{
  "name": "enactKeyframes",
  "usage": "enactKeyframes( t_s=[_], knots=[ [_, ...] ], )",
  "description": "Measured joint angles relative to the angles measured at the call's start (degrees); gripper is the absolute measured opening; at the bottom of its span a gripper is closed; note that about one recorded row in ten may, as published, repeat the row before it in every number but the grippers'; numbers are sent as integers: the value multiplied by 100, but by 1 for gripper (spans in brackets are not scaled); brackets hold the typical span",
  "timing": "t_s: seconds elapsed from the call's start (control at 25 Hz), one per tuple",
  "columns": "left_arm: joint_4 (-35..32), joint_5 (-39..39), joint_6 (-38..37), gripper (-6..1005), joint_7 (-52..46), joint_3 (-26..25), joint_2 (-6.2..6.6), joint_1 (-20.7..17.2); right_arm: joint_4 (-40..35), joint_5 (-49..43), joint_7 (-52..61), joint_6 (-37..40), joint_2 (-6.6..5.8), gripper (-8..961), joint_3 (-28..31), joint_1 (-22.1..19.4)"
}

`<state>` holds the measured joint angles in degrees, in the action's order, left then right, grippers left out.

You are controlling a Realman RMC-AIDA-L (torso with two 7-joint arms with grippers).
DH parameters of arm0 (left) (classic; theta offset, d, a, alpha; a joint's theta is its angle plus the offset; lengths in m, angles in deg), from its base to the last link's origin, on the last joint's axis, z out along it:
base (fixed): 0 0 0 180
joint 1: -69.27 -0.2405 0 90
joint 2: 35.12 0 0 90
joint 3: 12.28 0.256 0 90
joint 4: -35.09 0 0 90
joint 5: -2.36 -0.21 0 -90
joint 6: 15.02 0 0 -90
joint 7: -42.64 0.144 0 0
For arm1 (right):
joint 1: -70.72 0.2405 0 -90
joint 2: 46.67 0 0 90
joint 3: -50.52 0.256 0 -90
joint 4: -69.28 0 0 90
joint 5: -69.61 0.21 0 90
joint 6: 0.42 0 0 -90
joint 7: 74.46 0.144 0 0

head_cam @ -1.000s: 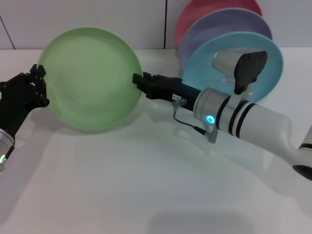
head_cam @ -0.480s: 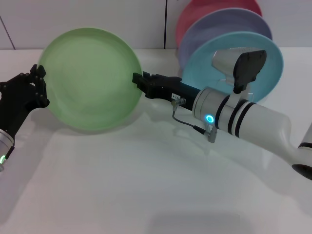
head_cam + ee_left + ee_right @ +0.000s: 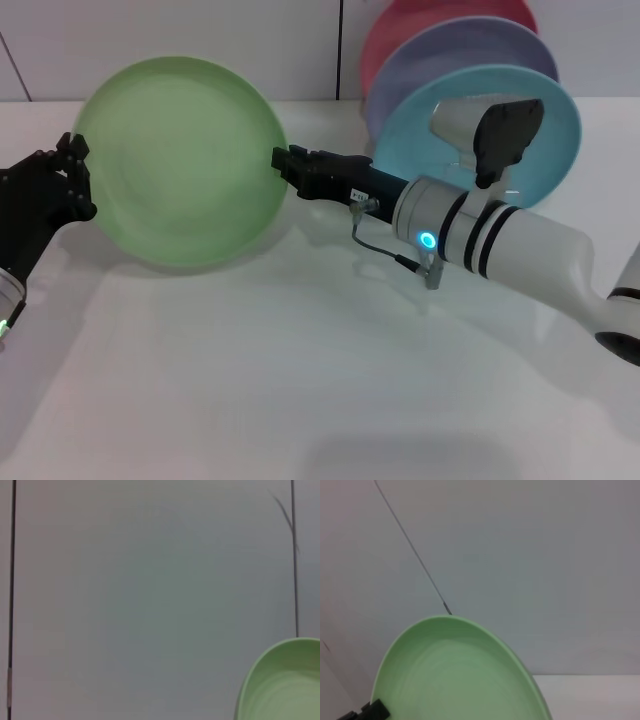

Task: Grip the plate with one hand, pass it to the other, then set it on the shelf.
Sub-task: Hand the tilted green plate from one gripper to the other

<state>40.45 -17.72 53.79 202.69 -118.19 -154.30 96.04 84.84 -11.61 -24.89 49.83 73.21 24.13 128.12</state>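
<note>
Head view: nearest to us lies the bare white worktop (image 3: 300, 400), and above it we see the light-green plate (image 3: 180, 160) held up off the surface, tilted with its face toward us, between our two grippers. Our right gripper (image 3: 283, 163) reaches in from the right on its white arm and has its dark fingers clamped on the plate's right rim. Our left gripper (image 3: 72, 180) sits at the plate's left rim, its black fingers closed on the edge. Farther back on the right, three more plates stand upright one behind the other: a turquoise-blue plate (image 3: 545, 130), then a lavender plate (image 3: 450, 55), then a pink plate (image 3: 420, 15). In both wrist views we see only a part of the green plate against a plain grey wall (image 3: 150, 580).
</note>
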Motion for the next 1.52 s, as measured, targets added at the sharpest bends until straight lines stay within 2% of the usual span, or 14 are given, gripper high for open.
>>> enactKeyframes(
  t_s=[1.0,1.52],
  knots=[
    [0,-17,1,36,9,21,0,-2,35,-97,41,-28,0,151,90,70],
    [-44,-14,-86,36,130,40,0,103,32,-99,-4,-301,0,140,322,69]
  ],
)
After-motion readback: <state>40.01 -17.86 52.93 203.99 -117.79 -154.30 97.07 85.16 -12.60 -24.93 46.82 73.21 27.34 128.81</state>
